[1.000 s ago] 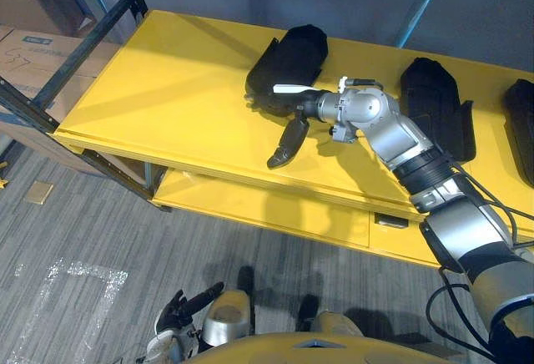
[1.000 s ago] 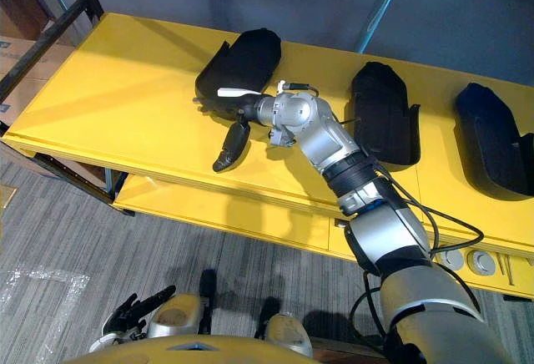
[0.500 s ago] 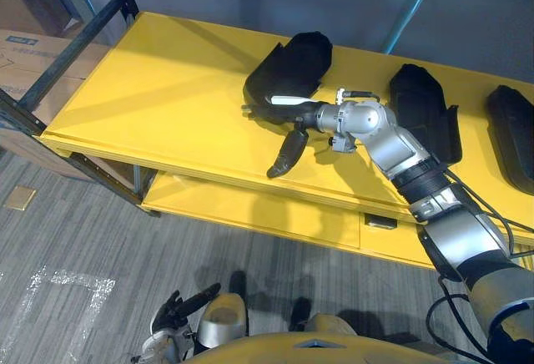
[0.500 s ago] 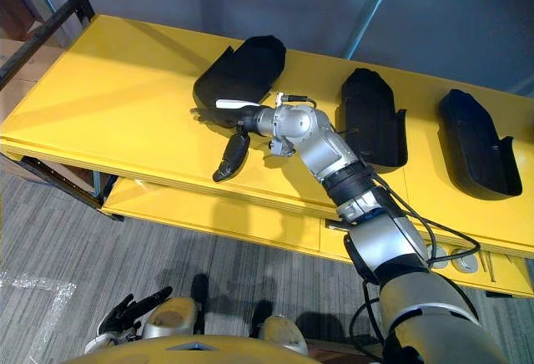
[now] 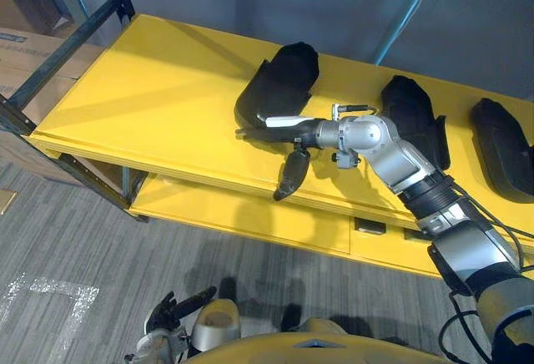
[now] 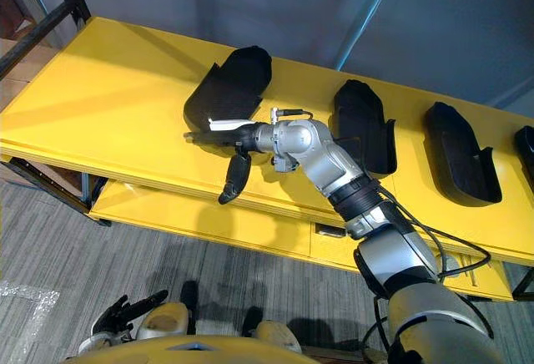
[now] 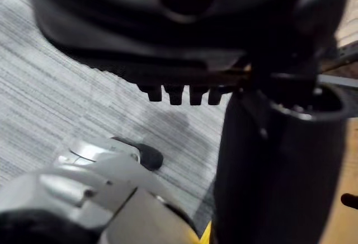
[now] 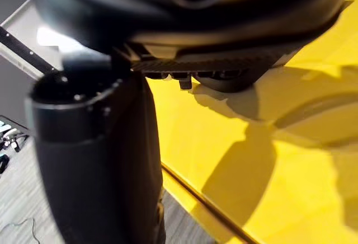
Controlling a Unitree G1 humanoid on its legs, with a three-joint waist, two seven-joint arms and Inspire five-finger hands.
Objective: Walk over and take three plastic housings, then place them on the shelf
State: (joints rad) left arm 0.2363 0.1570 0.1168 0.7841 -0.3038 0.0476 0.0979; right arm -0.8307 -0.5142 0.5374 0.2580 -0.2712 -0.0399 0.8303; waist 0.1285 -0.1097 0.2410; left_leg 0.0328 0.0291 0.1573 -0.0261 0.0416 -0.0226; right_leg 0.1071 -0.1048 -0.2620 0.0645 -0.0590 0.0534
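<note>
Camera shifted, things did not; right hand (image 5: pixel 304 133) stays at leftmost housing (image 5: pixel 279 87) near edge, fingers straight, thumb splayed wide; left hand (image 5: pixel 169 314) relaxed, low.

Four black plastic housings (image 6: pixel 229 88) (image 6: pixel 363 126) (image 6: pixel 461 154) (image 6: pixel 527 145) line one yellow shelf (image 6: pixel 108 88), the fourth cut by the frame's edge.

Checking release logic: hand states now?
Left hand: open, empty.
Right hand: open, straight fingers at the leftmost black plastic housing on the yellow shelf.
</note>
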